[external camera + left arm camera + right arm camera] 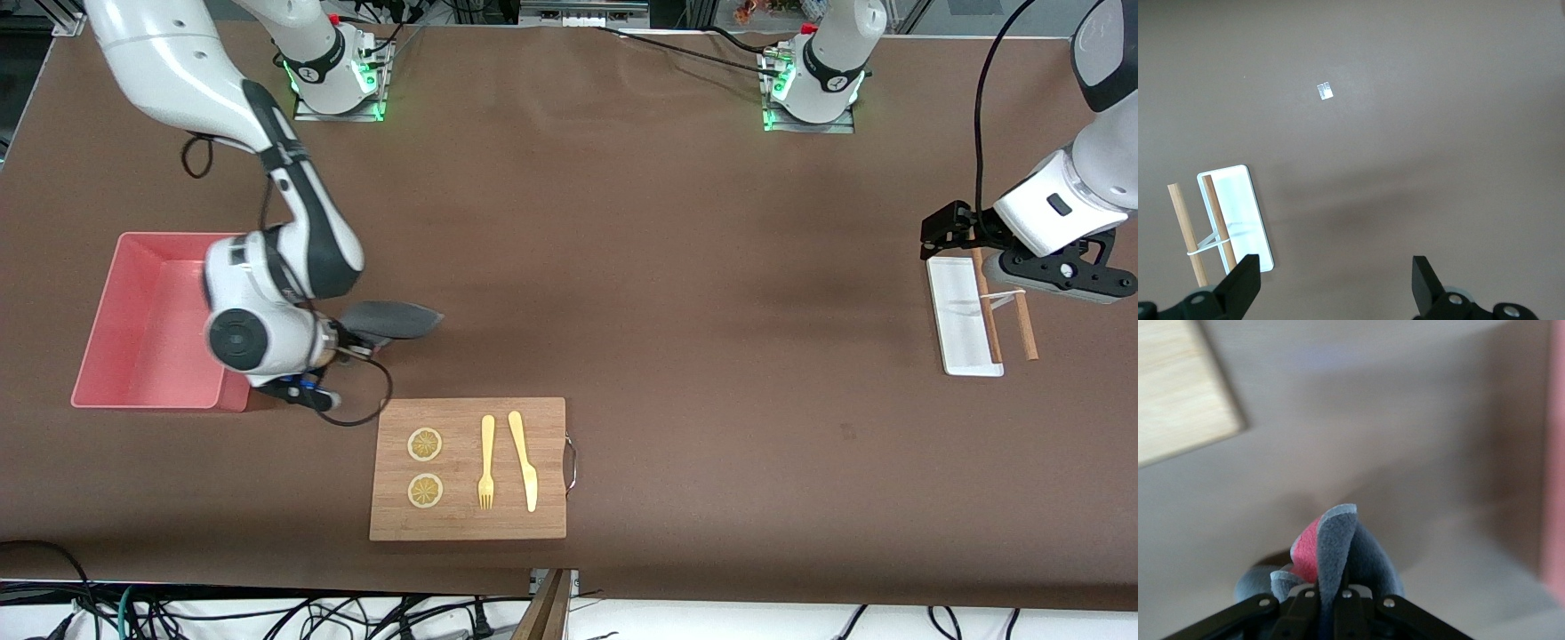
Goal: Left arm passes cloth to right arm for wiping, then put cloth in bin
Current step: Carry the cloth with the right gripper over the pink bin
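A dark grey cloth (391, 320), bunched and folded so a strip of its crimson reverse and pale hem shows, hangs pinched between the closed fingers of the right gripper (1328, 597) above the brown table, between the bin and the wooden board (468, 468). The bin (107, 320), a pink rectangular tub with sloping walls, sits open at the right arm's end of the table.

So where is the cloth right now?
The cloth is pinched in the right gripper, up over bare table between the pink bin and the wooden board, at the right arm's end of the table.
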{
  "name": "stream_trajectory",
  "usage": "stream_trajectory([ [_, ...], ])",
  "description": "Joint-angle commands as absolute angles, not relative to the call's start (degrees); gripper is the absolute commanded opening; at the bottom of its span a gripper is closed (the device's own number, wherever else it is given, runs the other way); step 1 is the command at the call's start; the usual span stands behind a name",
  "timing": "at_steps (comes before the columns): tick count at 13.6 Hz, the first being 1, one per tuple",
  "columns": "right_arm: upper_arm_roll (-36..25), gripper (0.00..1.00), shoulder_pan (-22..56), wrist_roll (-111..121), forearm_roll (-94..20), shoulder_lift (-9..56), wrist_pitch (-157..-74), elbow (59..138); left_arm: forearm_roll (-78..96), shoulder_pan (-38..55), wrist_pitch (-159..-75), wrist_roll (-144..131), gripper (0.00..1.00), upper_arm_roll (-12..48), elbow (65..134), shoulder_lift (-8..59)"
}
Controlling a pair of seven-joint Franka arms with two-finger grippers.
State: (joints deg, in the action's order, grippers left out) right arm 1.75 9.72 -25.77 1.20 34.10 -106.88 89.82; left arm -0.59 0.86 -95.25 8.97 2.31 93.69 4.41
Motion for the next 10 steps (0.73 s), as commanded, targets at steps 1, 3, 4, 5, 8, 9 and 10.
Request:
stream_trajectory([
  [1, -1.1, 0.0, 8.1, -15.2, 0.6, 30.2, -97.9, 88.1, -0.3, 1.1, -94.4, 9.2, 1.0, 2.2, 93.0, 4.7],
  [3, -2.8, 0.0, 7.1, -10.2, 0.8, 28.7, -88.9, 83.8, -0.3, 1.1, -94.4, 9.3, 1.0, 2.2, 93.0, 4.7],
  [4, -4.3, 0.0, 6.9, -7.2, 0.9, 28.4, -84.1, 81.1, -0.2, 1.1, -94.4, 9.3, 1.0, 2.2, 93.0, 4.7],
  [5, -6.8, 0.0, 6.9, -3.5, 0.9, 28.4, -79.6, 78.5, -0.2, 1.1, -94.4, 9.3, 1.0, 2.2, 93.0, 4.7],
  [8, -13.8, 0.0, 6.8, 9.1, 1.1, 28.7, -76.6, 77.3, -0.3, 1.1, -94.4, 9.3, 1.0, 2.2, 93.0, 4.7],
  [9, -15.8, 0.0, 6.6, 12.4, 1.2, 29.3, -76.9, 77.5, -0.3, 1.1, -94.4, 9.3, 1.0, 2.2, 93.0, 4.7],
  [10, -17.0, 0.0, 5.8, 14.9, 1.3, 30.6, -77.7, 77.6, -0.3, 1.1, -94.4, 9.3, 1.0, 2.2, 93.0, 4.7],
])
